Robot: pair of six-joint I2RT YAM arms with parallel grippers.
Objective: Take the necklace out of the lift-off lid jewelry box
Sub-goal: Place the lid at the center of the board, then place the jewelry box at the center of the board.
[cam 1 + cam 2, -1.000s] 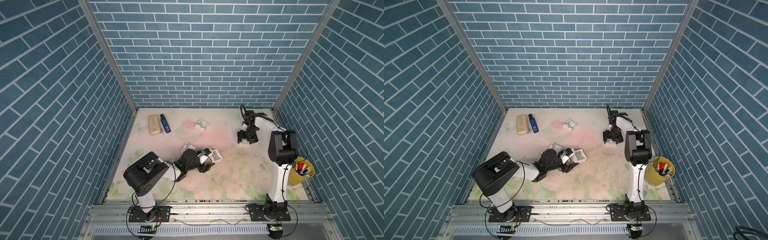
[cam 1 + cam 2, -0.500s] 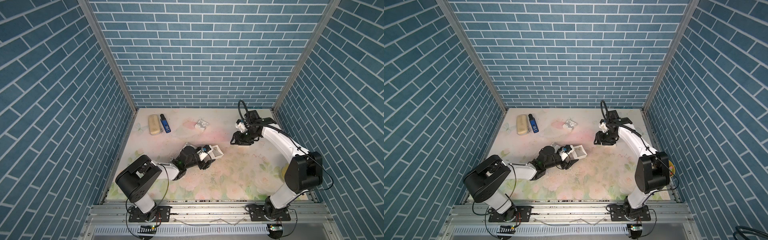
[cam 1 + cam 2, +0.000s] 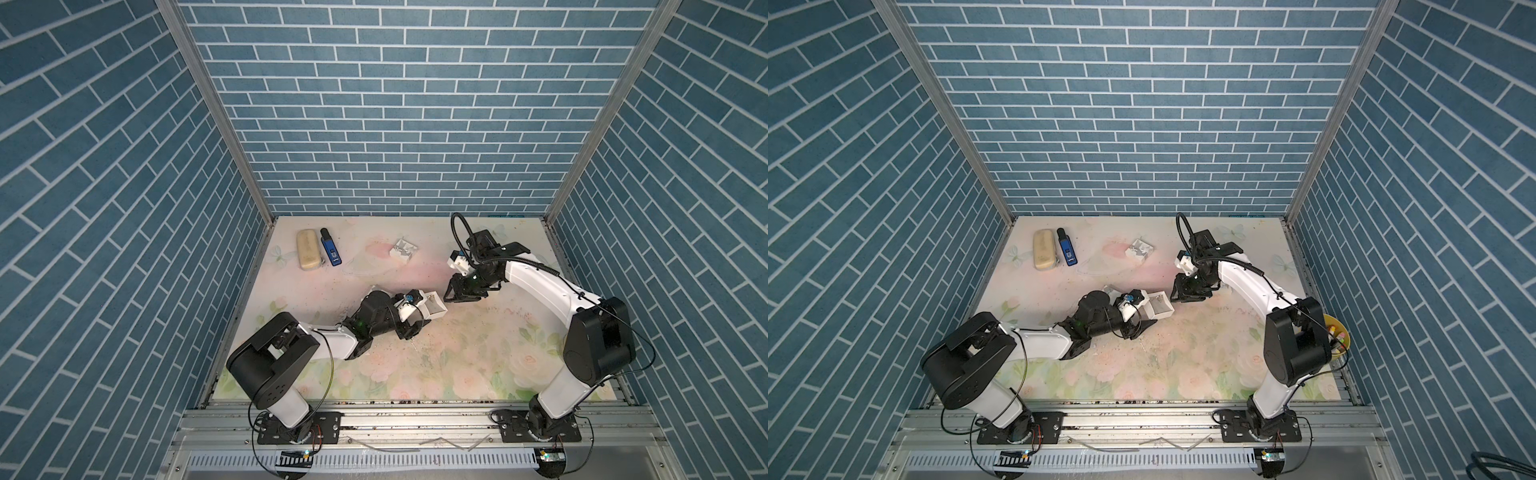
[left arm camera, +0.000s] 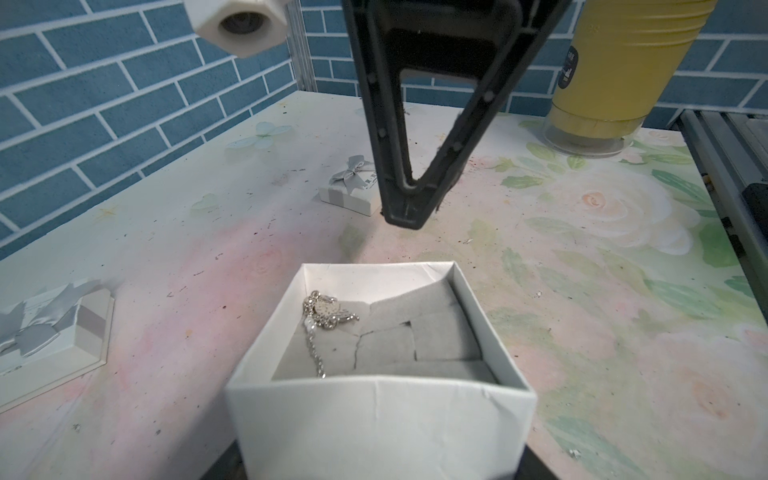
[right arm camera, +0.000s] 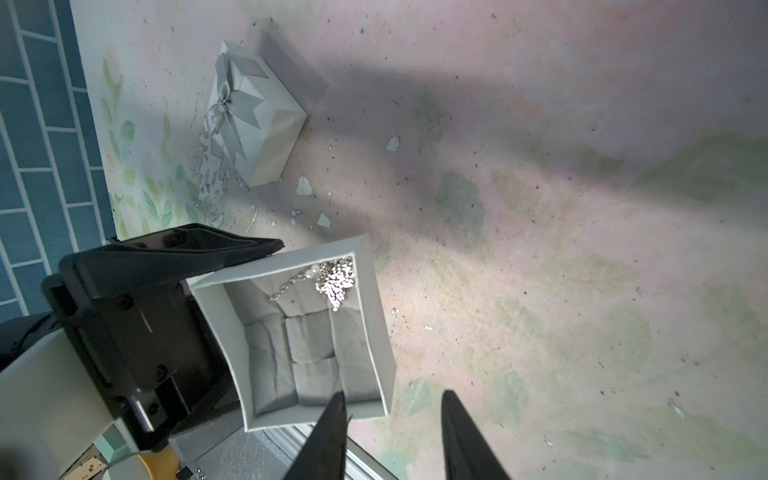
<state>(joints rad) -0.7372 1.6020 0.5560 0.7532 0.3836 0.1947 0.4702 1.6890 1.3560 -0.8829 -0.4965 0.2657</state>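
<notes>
— Where is the necklace (image 4: 328,312) lying?

— It is sitting inside the open box (image 4: 374,419), which my left gripper (image 3: 419,312) is clamping by its sides above the table (image 4: 540,232). In a top view the pendant (image 3: 431,297) is bunching in the box's 12 o'clock corner. The chain (image 4: 313,353) is running along that wall, its tail pointing back toward my left gripper, about 8 o'clock.

— And your right gripper (image 5: 393,399)?

— Its fingers (image 5: 332,432) are standing partly apart, pinching nothing, hovering just beside the box at 3 o'clock. A second ago it was well off toward 2 o'clock with its fingers wider. The box is staying put.
</notes>
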